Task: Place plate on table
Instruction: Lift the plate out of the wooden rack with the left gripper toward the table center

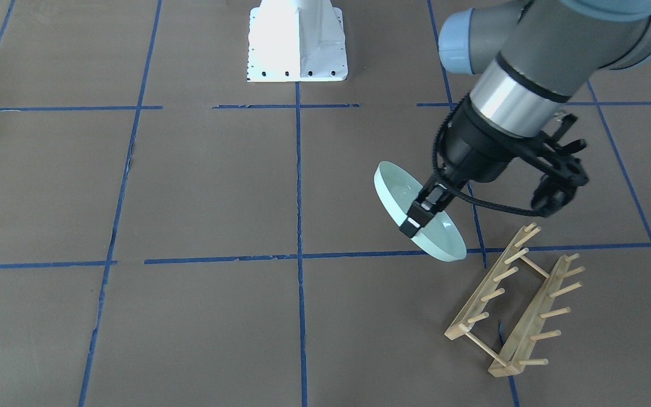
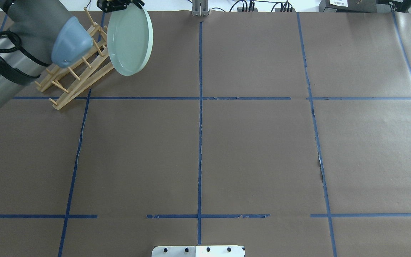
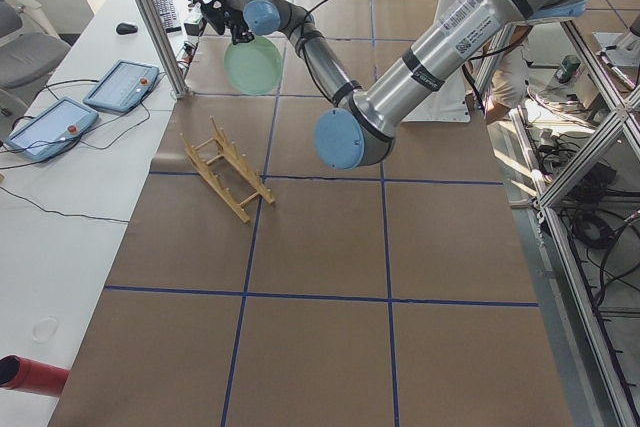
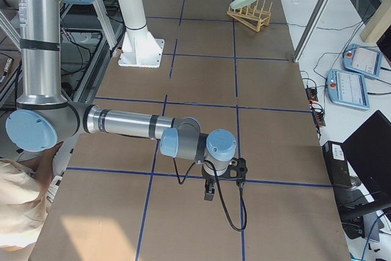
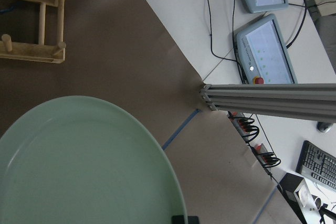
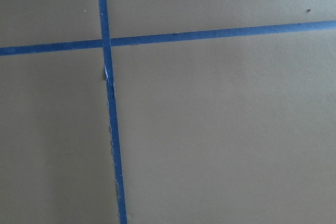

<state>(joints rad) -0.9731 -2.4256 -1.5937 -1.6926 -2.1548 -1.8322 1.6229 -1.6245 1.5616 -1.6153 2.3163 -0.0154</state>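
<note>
The pale mint-green plate hangs tilted on edge above the table, clear of the paper. My left gripper is shut on its rim. In the overhead view the plate hangs at the far left, just right of the wooden peg rack, with the left gripper on its top edge. The left wrist view shows the plate's face filling the lower left. My right gripper shows only in the exterior right view, low over the table, and I cannot tell whether it is open or shut.
The wooden peg rack stands empty beside the plate. The white robot base sits at the table's middle edge. Two teach pendants and an aluminium post lie beyond the table edge near the rack.
</note>
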